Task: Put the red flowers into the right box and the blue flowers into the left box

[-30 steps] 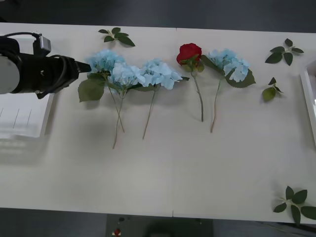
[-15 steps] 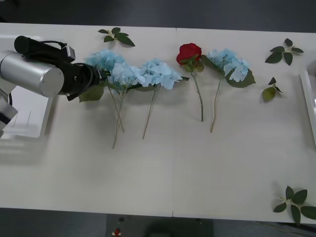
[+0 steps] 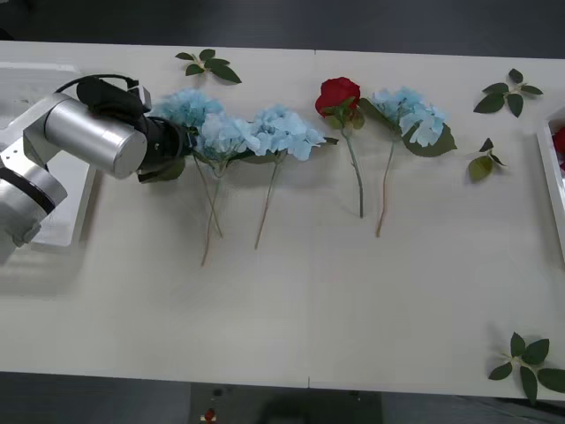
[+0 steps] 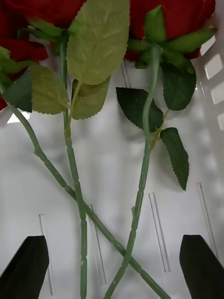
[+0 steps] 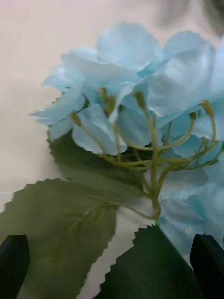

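Three blue flowers lie side by side on the table, the leftmost [image 3: 187, 106] beside the second [image 3: 222, 132] and the third [image 3: 287, 131]. Another blue flower [image 3: 410, 113] lies right of a single red flower [image 3: 338, 93]. My left gripper [image 3: 179, 141] is at the leftmost bloom's underside, over its big leaf. Up close, its black fingers [image 5: 14, 261] stand open around the leaves and stalks of that blue flower [image 5: 135, 88]. My right gripper [image 4: 112, 261] hangs open over the right box [image 4: 116, 154], where red flowers [image 4: 177, 14] lie with their stems crossing. The left box [image 3: 53, 221] sits under my left arm.
Loose green leaf sprigs lie at the back left [image 3: 209, 64], back right [image 3: 509, 93], right [image 3: 485, 159] and front right [image 3: 530, 362]. The right box's rim [image 3: 552, 177] shows at the table's right edge. The front half of the table is mostly bare.
My left arm has swung from over the left box toward the flowers. Its gripper now reaches the leftmost blue flower's leaf.
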Available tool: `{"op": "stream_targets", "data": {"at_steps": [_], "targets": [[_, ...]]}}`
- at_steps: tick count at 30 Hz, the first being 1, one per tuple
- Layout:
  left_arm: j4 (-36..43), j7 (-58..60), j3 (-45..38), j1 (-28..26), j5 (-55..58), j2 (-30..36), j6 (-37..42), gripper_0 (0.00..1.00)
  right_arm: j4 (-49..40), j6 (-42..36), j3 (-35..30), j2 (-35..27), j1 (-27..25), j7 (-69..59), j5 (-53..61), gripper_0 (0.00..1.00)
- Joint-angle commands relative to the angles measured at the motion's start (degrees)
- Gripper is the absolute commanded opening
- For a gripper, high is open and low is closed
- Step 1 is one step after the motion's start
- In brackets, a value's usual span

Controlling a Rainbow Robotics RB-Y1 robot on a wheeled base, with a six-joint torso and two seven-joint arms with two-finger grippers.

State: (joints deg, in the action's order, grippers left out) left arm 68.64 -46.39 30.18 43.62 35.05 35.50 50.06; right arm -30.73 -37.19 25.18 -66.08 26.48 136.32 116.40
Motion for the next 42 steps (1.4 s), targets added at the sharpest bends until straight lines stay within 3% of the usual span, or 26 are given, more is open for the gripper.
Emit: {"op": "stream_targets", "data": {"at_steps": [1, 10, 17, 21, 29, 34, 39, 42], "targets": [[0.18, 1.65, -0.65, 1.55, -1.82, -1.05, -0.75, 1.00, 0.23, -5.62, -1.80, -0.81, 0.76, -0.26, 5.16, 0.82], [0.10, 3.24, 2.34, 1.55, -4.81, -2.98, -2.51, 1.00, -9.79, -24.25, -8.21, -6.17, 1.29, -3.78, 10.52, 0.82], [0.10, 4.64, 4.71, 1.03, -8.33, -3.33, -2.51, 1.00, -23.24, -33.92, -8.13, -8.98, 7.97, -23.56, 6.21, 0.82], [0.10, 4.64, 4.80, 0.15, -9.56, -3.24, -2.51, 1.00, -32.03, -34.62, -7.86, -8.28, 11.66, -35.51, -1.70, 0.81], [0.01, 4.47, 4.71, -1.00, -14.04, -2.63, -2.51, 1.00, -48.11, -33.48, -7.25, -3.35, 12.45, -56.43, -16.73, 0.82], [0.10, 3.41, 5.85, -1.79, -14.48, -0.61, -3.74, 1.00, -50.75, -33.04, -5.67, 0.25, 13.51, -64.51, -23.23, 0.82], [0.45, 3.15, 9.54, -4.33, -11.32, 2.64, -12.00, 1.00, -50.66, -31.19, -3.03, 4.91, 15.09, -76.03, -30.26, 0.82], [3.70, 2.71, 10.42, -4.86, -8.24, 4.14, -11.03, 1.00, -50.48, -29.26, -1.97, 7.63, 15.44, -82.09, -35.71, 0.82]]}}
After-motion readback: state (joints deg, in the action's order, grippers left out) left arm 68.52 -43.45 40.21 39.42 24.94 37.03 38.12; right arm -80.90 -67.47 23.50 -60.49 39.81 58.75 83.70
